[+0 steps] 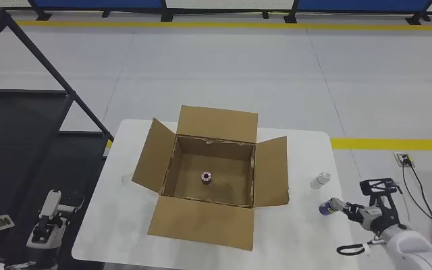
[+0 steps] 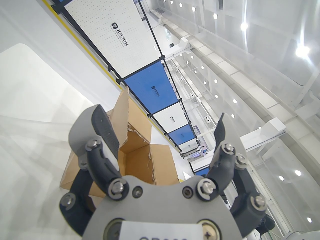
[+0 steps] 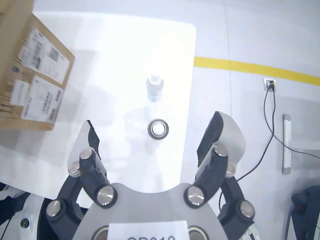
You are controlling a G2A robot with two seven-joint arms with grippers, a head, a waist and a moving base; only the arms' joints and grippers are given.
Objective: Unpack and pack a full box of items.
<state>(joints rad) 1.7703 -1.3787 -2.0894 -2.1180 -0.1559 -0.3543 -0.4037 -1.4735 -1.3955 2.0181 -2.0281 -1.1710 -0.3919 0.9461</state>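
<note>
- Open box (image 1: 202, 226) on the table (image 1: 121, 223), small round piece (image 1: 206, 177) inside.
- Right gripper (image 3: 153, 121) spread wide near a can (image 3: 158, 128) and white bottle (image 3: 155, 88).
- Left gripper (image 2: 160, 112) spread, empty.

Spool (image 1: 206, 177) inside box (image 1: 202, 233), bottle (image 1: 320, 180) to its right

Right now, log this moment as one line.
box open, one roll inside; bottle, round item on table; left pincer open; right pincer open by round item
</note>
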